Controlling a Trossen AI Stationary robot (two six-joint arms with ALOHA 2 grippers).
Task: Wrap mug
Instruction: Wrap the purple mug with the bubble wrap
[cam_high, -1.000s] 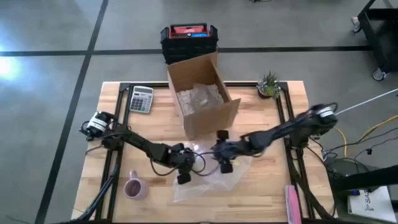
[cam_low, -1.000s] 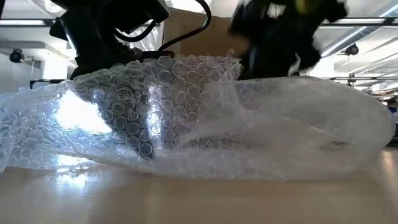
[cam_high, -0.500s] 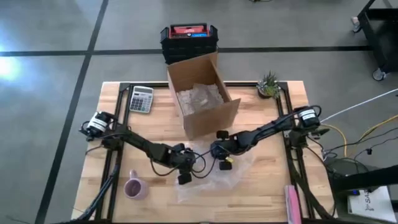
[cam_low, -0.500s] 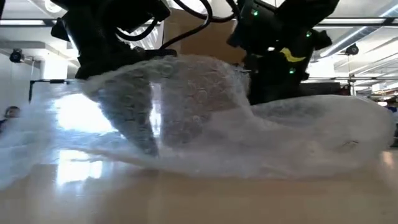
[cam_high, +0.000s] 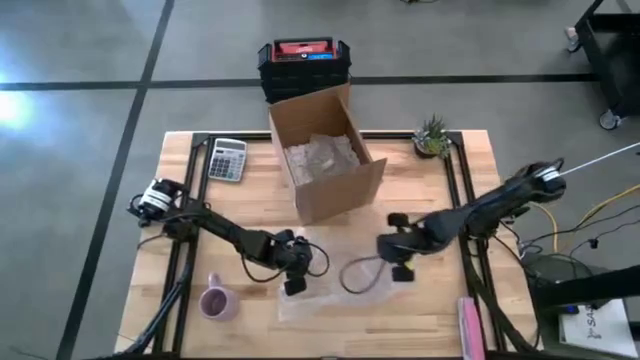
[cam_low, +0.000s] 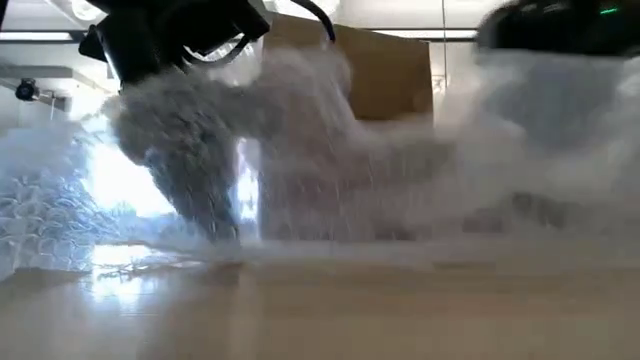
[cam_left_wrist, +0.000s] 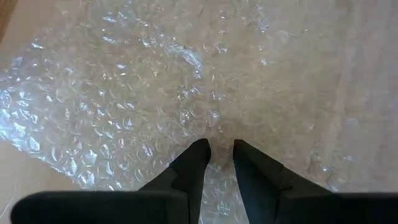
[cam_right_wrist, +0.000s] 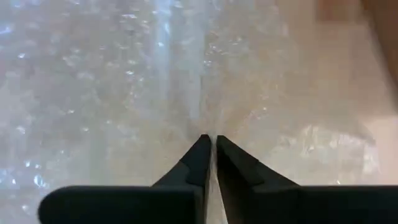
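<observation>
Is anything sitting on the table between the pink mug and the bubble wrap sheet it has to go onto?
Nothing visible. The mug stands on bare table beside the bubble wrap, which both grippers hold.

Bare table (cam_high: 430, 315) lies open at the high view's lower right, up to a pink object (cam_high: 468, 325) at the edge. The cardboard box (cam_high: 325, 155) blocks the upper centre. Bubble wrap (cam_high: 335, 285) (both grippers pinching it) covers the lower middle; the mug (cam_high: 217, 301) stands lower left.
</observation>
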